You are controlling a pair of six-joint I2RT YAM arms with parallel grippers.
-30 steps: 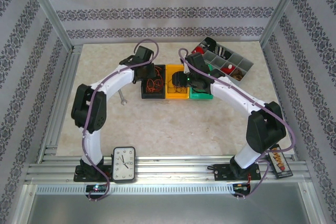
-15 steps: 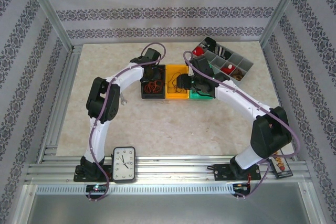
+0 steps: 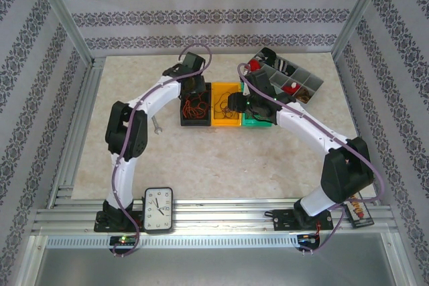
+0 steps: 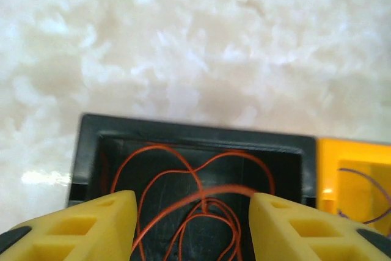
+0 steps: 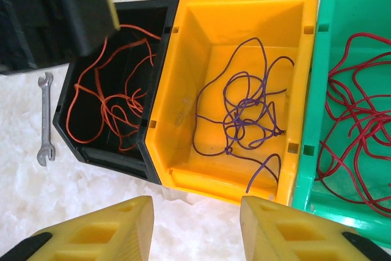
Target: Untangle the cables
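Your left pincer [image 4: 192, 212] stands over the black bin [image 4: 183, 134] with its yellow fingers [image 4: 104, 224] spread apart. Nothing is clamped between them. The orange cables [image 4: 204, 203] lie loose in that bin below the gap, in a curly heap of loops.

Your right pincer [image 5: 197, 218] is also parted and grips nothing. It hangs above the yellow bin [image 5: 244, 16].

From the right wrist you can see three bins side by side, walls touching. The black bin [image 5: 104, 154] is on the left, the yellow one is in the middle and the green bin [image 5: 333, 16] is on the right. Each bin has its own bunch:
- The orange cables [image 5: 110, 96] are in the black bin.
- The dark purple cables [image 5: 244, 114] are knotted in the middle of the yellow bin.
- The red cables [image 5: 360, 145] are looped across the green bin.

No colour crosses into a neighbouring bin.

A small wrench [image 5: 44, 120] lies flat on the worktop, just left of the black bin and not touching it. In the overhead view a grey compartment tray [image 3: 295, 82] sits at the far right of the worktop. A clock [image 3: 158, 210] rests on the near rail beside the left arm's base.
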